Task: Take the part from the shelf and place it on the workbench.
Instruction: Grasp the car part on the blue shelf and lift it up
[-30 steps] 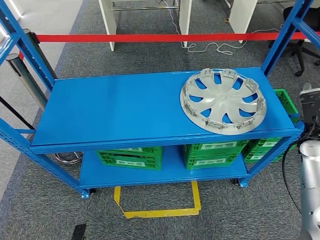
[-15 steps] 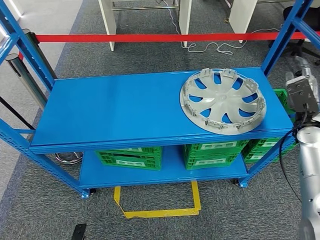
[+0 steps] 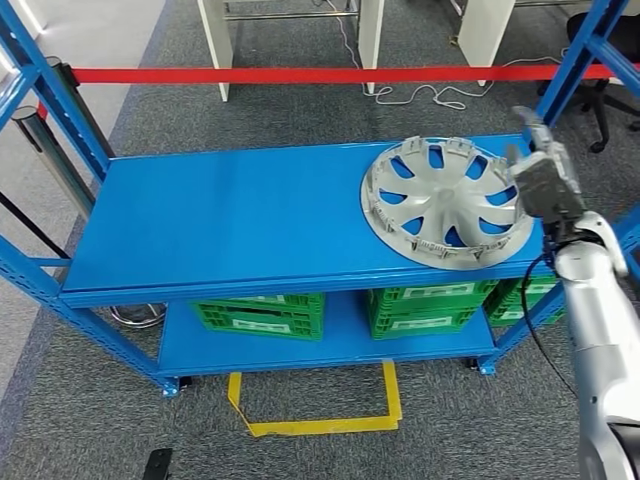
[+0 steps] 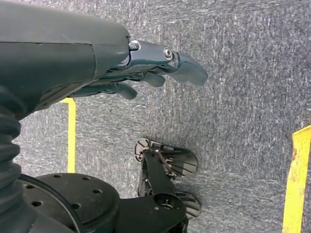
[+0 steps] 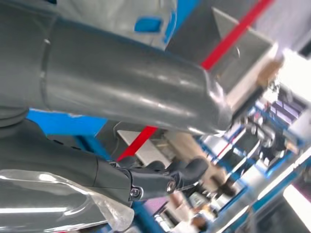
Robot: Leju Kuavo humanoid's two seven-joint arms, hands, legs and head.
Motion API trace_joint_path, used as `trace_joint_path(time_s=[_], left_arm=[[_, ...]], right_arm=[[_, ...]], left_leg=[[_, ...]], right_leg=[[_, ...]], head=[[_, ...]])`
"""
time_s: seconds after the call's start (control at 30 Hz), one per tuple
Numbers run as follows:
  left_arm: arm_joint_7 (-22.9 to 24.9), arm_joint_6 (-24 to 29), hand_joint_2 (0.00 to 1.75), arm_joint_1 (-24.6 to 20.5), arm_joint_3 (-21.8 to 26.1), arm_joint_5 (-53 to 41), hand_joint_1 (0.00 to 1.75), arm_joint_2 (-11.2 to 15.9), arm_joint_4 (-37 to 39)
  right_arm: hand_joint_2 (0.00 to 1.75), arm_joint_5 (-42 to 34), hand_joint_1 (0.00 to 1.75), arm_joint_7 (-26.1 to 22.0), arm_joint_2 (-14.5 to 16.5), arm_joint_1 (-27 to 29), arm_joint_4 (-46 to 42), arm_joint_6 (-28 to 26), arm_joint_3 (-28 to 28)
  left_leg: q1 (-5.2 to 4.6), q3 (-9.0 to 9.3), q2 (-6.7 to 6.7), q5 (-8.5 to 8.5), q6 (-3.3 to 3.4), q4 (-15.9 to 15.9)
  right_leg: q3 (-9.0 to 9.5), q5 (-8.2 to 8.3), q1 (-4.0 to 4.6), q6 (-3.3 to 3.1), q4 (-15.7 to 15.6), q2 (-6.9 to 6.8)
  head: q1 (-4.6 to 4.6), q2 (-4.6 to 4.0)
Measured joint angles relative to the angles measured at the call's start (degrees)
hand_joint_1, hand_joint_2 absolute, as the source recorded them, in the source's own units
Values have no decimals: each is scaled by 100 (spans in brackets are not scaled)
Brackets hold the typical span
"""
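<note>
As my right hand (image 3: 537,172) rose from beside the blue metal shelf (image 3: 226,215) to the silver plastic wheel cover (image 3: 445,200) at its right end, it held nothing; fingers apart. Left hand (image 4: 154,73) hung empty. Grasp came next.

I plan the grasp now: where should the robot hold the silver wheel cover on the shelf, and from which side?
Probably the rim on its right edge. The wheel cover lies flat on the top shelf near the right end, clips up, with spoke openings. The right hand is already beside that edge, so coming in from the right looks shortest.
</note>
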Motion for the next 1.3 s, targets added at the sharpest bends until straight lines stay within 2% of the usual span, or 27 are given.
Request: trace_joint_path(time_s=[0.07,0.2,0.3,0.47,0.6,0.8,0.97,1.13,1.3], left_arm=[[0,3,175,-18,0,0,0,0,0],[48,44,0,-26,1,0,0,0,0],[76,88,0,-6,2,0,0,6,0],[78,115,0,-4,2,0,0,8,0],[85,116,0,-4,2,-3,0,13,0],[190,157,0,-5,1,-67,0,29,0],[216,179,0,2,2,-87,0,34,0],[225,201,0,8,2,-100,0,49,0],[282,211,0,18,0,-197,0,65,0]], right_arm=[[0,145,0,211,136,0,-103,-156,312],[0,557,0,330,210,36,-212,-663,960],[0,780,0,248,166,142,-281,-904,1279],[0,865,0,229,89,309,-360,-968,1517],[175,920,0,257,57,342,-377,-981,1612],[175,1895,0,780,-180,335,-27,-985,1935],[175,2072,0,739,-401,244,759,-838,2083],[175,2357,0,972,-535,88,1474,-787,2219],[175,2393,0,1007,-676,27,1940,-759,2268]], left_leg=[[0,8,9,0,0,1],[2,7,-20,5,1,2],[3,5,-19,7,2,1],[1,1,-18,6,2,2],[-1,1,-18,6,2,4],[-2,-1,-22,6,3,7],[-2,-4,-22,6,3,9],[-2,-4,-22,5,4,10],[-2,-5,-21,5,4,10]], right_leg=[[-3,0,1,0,0,8],[-3,0,5,-1,-1,-26],[-2,-1,6,-1,-1,-22],[-3,0,3,-1,-2,-22],[-3,0,2,0,-3,-22],[-2,0,1,0,-5,-30],[-2,1,1,1,-5,-29],[-4,1,0,1,-6,-29],[-6,0,0,1,-6,-28]], head=[[-3,0],[-1,0],[-1,0],[0,0],[-1,0],[-1,0],[-1,0],[-1,0],[-1,0]])
